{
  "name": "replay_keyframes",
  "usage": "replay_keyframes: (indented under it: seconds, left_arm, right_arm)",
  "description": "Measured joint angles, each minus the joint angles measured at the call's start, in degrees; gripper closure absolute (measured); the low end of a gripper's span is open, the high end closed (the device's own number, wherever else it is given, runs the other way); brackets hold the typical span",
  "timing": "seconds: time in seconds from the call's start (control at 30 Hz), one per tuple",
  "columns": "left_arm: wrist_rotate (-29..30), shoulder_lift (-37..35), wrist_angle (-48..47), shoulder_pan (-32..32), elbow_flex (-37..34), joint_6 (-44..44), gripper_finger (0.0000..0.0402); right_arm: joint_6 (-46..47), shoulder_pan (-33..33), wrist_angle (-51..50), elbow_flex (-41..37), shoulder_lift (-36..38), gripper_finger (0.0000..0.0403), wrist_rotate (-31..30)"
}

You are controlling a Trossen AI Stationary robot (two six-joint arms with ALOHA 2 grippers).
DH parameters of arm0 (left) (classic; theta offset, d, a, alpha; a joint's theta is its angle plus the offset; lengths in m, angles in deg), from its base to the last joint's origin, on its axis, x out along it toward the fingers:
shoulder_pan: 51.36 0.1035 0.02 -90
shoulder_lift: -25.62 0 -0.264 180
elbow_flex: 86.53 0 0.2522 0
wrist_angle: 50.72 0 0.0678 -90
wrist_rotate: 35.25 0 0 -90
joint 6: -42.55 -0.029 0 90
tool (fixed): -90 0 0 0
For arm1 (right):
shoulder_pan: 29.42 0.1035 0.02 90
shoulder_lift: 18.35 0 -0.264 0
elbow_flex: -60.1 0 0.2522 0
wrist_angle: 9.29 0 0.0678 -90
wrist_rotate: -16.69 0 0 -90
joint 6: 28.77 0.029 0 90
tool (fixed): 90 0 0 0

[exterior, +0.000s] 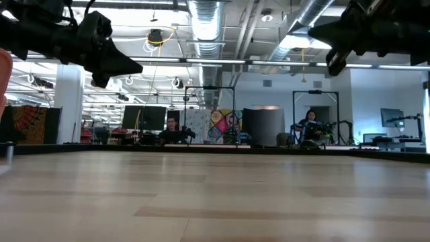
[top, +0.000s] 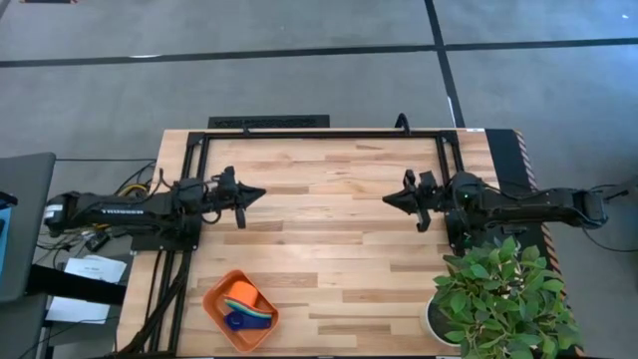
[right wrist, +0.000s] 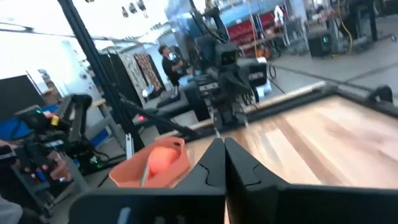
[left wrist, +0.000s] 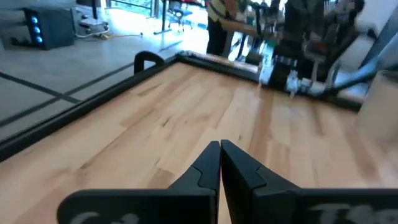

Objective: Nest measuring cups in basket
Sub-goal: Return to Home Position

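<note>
High view puts the table (top: 339, 199) under two arms that face each other across its middle. The basket (top: 213, 300) sits at the table's 7 o'clock corner, skewed to the edges, with its long axis running roughly 11 to 5 o'clock. The measuring cups (top: 247, 303) lie inside it as one cluster, with orange, teal and blue showing. The left gripper (top: 261, 194) hangs with the basket almost straight at its 6 o'clock, fingers pressed together and holding nothing. The right gripper (top: 386, 199) is likewise closed and empty, with the basket well apart at about its 8 o'clock. The left arm is the nearer. Judging by this, the nesting looks finished, and the way back to each base, 9 o'clock for the left and 3 o'clock for the right, leads away from the basket.
</note>
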Motion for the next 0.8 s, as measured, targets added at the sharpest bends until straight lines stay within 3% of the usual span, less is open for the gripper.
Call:
replay_keyframes:
  seconds: [0.1, 0.23, 0.47, 0.63, 0.8]
  left_arm:
    - [2.28, 2.92, 2.22, -2.33, 0.00, -3.65, 0.0401]
    - [1.99, 1.26, 2.46, -2.78, 0.35, -3.30, 0.0401]
    - [2.21, -14.12, -7.59, -2.78, -0.01, -5.17, 0.0401]
    - [3.68, -25.52, -12.96, -2.78, -3.01, -1.90, 0.0401]
    - [4.67, -32.14, -13.83, -2.80, -5.80, -1.05, 0.0401]
  right_arm:
    - [-1.76, -0.46, -1.64, -0.15, 1.77, 0.0396, 0.13]
    - [-5.00, -2.14, -5.81, -0.14, 6.79, 0.0396, 0.38]
    - [-8.33, -4.93, -20.67, -0.18, 20.10, 0.0397, 0.86]
    - [-9.39, -5.22, -21.97, -1.83, 26.70, 0.0398, 0.88]
    - [-9.49, -5.02, -21.55, -4.74, 31.33, 0.0398, 0.86]
